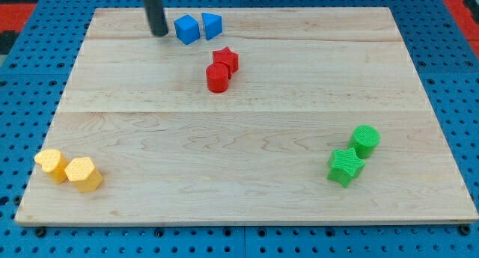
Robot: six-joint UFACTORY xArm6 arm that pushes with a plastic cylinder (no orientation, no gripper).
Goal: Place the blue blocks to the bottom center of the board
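The arm carries no pincer. It ends in a straight dark rod, so no open, closed or gripping state applies. My tip point(159, 34) rests on the wooden board point(247, 191) near the view's top edge, left of centre.

Task items: two blue blocks stand at roughly 12 o'clock from the board centre, close to the top edge. The blue cube point(187, 29) is just beside my tip, at 3 o'clock from it, with a narrow gap between them; whether they touch cannot be determined. The blue wedge-shaped block point(212, 25) sits at 3 o'clock from the blue cube, close alongside it. Both blue blocks are well apart from the board's bottom centre.

Other items on the board:
- The red star block point(226, 60) lies at 5 o'clock from the blue pair.
- The red cylinder point(217, 78) touches the red star block at its 7 o'clock side.
- The green cylinder point(365, 140) stands at 4 o'clock from the board centre, near the right edge.
- The green star block point(345, 167) touches it at 7 o'clock.
- Two yellow blocks occupy the 8 o'clock corner: a rounded yellow block point(52, 164) and a yellow hexagonal block point(84, 174), in contact side by side.

The board lies on a blue perforated bench point(449, 78).
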